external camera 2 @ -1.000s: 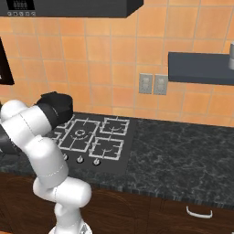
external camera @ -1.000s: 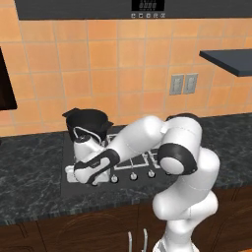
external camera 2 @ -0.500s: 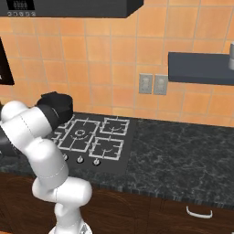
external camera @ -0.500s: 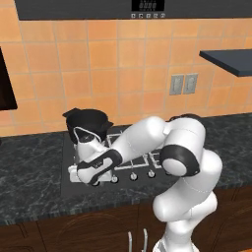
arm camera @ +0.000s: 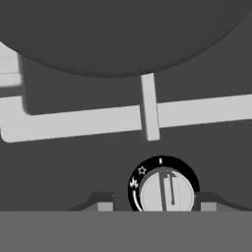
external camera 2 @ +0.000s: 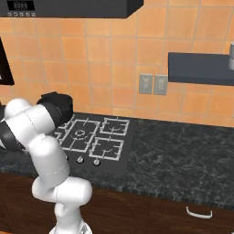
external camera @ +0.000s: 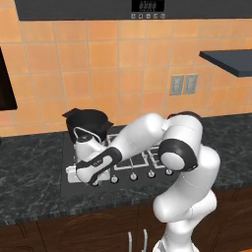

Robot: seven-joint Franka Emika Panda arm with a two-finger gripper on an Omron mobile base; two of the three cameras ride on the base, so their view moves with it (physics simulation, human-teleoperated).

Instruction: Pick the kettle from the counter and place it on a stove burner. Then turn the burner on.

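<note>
The grey kettle [external camera: 85, 143] stands on the stove's [external camera: 147, 158] front left burner, just ahead of the black pot. In the hand view its rounded underside [arm camera: 123, 34] spans the top, above pale grate bars [arm camera: 98, 120]. My gripper [external camera: 74, 173] hangs low at the stove's front left edge, over the knob row. It is open [arm camera: 155, 205], with one dark fingertip [arm camera: 103, 204] on each side of a silver knob [arm camera: 165, 192]. The knob's ridge points up at the tick on its black dial. The dark marbled counter [external camera: 29, 182] runs to both sides.
A black two-handled pot [external camera: 87, 120] sits on the back left burner, close behind the kettle. More silver knobs [external camera: 133, 176] line the stove's front. A dark shelf [external camera 2: 201, 68] juts from the tiled wall at right, with outlets [external camera 2: 153, 84] beside it.
My hand has edged very slightly along the stove's front edge. Kettle and pot have not moved.
</note>
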